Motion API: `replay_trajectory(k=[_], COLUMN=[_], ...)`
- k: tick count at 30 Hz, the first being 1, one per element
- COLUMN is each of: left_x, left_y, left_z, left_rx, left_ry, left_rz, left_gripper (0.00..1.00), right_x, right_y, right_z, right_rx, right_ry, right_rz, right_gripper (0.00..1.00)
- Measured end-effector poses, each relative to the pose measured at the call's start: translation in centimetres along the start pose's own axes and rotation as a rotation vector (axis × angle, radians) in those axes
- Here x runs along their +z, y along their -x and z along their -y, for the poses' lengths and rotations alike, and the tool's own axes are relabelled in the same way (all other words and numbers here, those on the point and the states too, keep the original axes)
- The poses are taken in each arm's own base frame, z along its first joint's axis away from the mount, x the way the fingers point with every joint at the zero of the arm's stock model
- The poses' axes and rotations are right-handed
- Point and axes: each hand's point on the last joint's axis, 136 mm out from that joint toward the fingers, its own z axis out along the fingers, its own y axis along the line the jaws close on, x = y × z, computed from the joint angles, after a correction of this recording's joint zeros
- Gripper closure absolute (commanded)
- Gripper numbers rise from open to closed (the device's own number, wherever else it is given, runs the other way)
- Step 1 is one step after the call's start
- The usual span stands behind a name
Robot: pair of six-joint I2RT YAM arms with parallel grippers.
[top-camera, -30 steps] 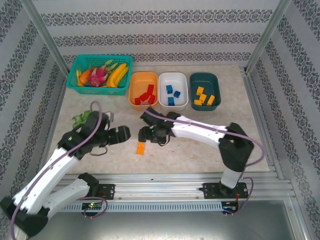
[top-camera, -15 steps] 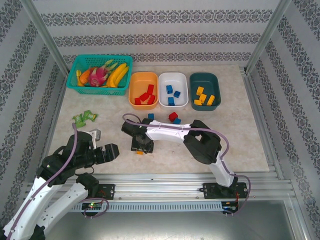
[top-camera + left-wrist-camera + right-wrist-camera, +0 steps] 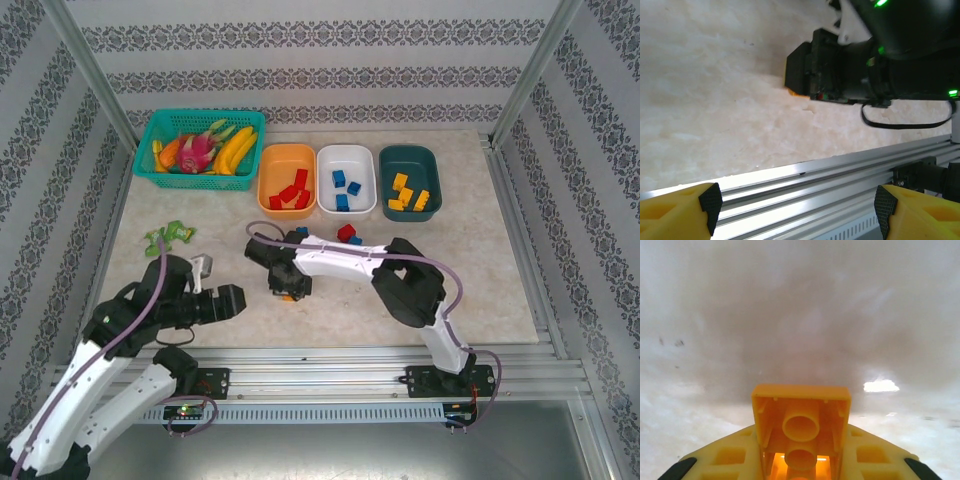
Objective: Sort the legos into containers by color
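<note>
1. Pale marbled surface [image 3: 480,270], with patterned walls round it.
2. Upper middle of the top view, three bins in a row: orange bin [image 3: 285,160] with red bricks [image 3: 290,192], white bin [image 3: 362,160] with blue bricks [image 3: 345,190], teal bin [image 3: 410,160] with yellow bricks [image 3: 408,193].
3. Loose below the bins: one red brick [image 3: 346,233] and two blue ones [image 3: 301,232], close to the right arm.
4. Right claw [image 3: 288,283], centre frame, is low at the surface and clenched on an orange brick [image 3: 800,425]. Its hollow underside faces the wrist camera.
5. Left claw [image 3: 797,202], lower left, is released with nothing between its fingers.
6. Mesh basket [image 3: 150,172] of toy fruit sits upper left, with a green toy [image 3: 168,235] below it.
</note>
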Motion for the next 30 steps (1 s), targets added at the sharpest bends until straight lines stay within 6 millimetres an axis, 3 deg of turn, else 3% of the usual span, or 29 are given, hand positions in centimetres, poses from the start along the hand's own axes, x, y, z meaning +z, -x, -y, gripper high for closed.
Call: replay_trajectory(k=[2, 5, 8, 11, 13, 16, 22, 26, 30], left_x=[0.7, 1.7, 3.8, 6.4, 8.4, 11.5, 16.8, 19.8, 22.4], left_y=[1.3, 4.5, 8.1, 10.7, 12.2, 14.2, 18.1, 20.5, 22.3], left_z=[1.5, 4.7, 8.0, 10.7, 12.5, 14.8, 19.0, 20.8, 22.6], left_rx=[0.01, 0.042, 0.08, 0.112, 0.129, 0.149, 0.175, 0.178, 0.187], left_ry=[-0.01, -0.044, -0.076, -0.103, -0.118, -0.132, -0.171, -0.187, -0.207], left_rz=[-0.028, -0.031, -0.015, -0.01, -0.01, -0.014, 0.006, 0.023, 0.035], left_gripper=[0.18, 0.18, 0.19, 0.18, 0.19, 0.19, 0.18, 0.19, 0.2], right_x=[-2.7, -8.2, -13.0, -15.3, -15.5, -15.0, -11.8, -9.0, -6.0], right_y=[2.3, 7.3, 12.9, 18.0, 20.9, 24.7, 31.3, 34.2, 35.9], right_z=[0.7, 3.1, 7.6, 13.2, 17.0, 21.2, 27.4, 29.8, 31.1], right_rx=[-0.001, 0.023, 0.066, 0.111, 0.131, 0.146, 0.186, 0.198, 0.213], right_ry=[0.031, 0.098, 0.128, 0.095, 0.05, -0.011, -0.086, -0.121, -0.145], right_rz=[0.05, 0.162, 0.28, 0.355, 0.376, 0.383, 0.367, 0.347, 0.311], right_gripper=[0.82, 0.82, 0.82, 0.82, 0.82, 0.82, 0.82, 0.81, 0.79])
